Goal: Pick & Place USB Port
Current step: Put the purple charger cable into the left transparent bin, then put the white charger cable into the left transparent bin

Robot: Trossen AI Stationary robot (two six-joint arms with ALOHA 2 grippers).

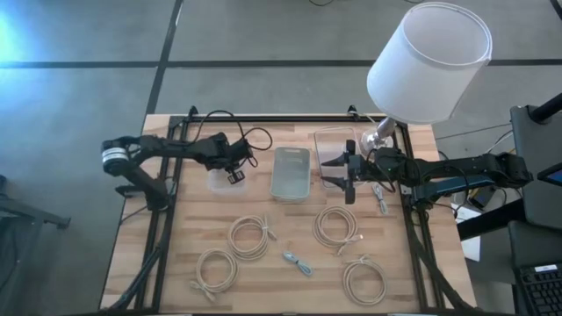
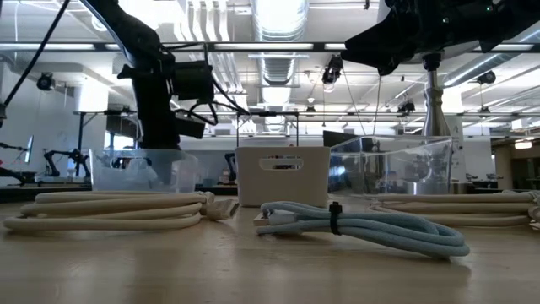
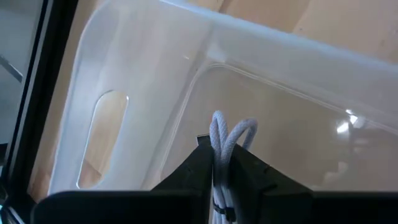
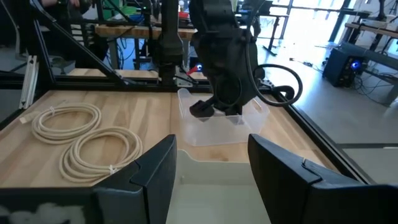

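the wooden bench (image 1: pixel 290 281) fills the middle of the high view, framed by dark rails. a big white lampshade (image 1: pixel 428 61) hangs over its far right corner. the two dark arms reach in from either side toward the far half of the bench.

three containers stand in a row there: a clear tub (image 1: pixel 221 178) on the left, a pale white bin (image 1: pixel 291 172) in the middle and a clear box (image 1: pixel 332 145) on the right. in the low view the white bin (image 2: pixel 282 176) stands between the clear tub (image 2: pixel 139 170) and the clear box (image 2: pixel 388 166).

nearer the front lie four cream cable coils, two on the left (image 1: pixel 249 237) (image 1: pixel 215 269) and two on the right (image 1: pixel 336 227) (image 1: pixel 363 281), the two in each pair close together. a short pale cable (image 1: pixel 380 200) lies near the right arm.

the left claw (image 1: pixel 234 167) hangs over the clear tub, its fingers (image 3: pixel 249 177) clamped together on a looped white usb cable (image 3: pixel 225 140), which is held above the tub's floor (image 3: pixel 280 118).

the right claw (image 1: pixel 344 171) sits over the clear box, fingers (image 4: pixel 155 171) apart, nothing between them, the white bin's rim (image 4: pixel 211 163) showing ahead.

smallest, a bundled light blue usb cable (image 1: pixel 297 262) lies on the bench between the front coils, tied with a dark band, seen close in the low view (image 2: pixel 371 228).
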